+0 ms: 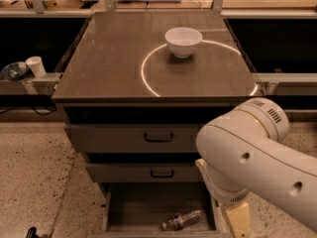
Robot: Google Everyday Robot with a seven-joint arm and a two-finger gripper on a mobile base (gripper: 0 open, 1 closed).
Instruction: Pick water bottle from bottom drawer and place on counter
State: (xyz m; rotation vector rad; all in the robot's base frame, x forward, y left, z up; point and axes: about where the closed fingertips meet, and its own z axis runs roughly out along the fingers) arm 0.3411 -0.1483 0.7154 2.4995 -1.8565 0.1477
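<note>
Tool (238, 220) at 5 o'clock beside bottom drawer (148, 202); grip open, empty. Water bottle (182, 220) lies flat inside, 6 o'clock. Likely light, crinkly, slippery: grab mid-body, gently.

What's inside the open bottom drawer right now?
In the bottom drawer, the water bottle lies on its side near the front. The arm covers the drawer's right edge, and the hand hangs beside it.
</note>
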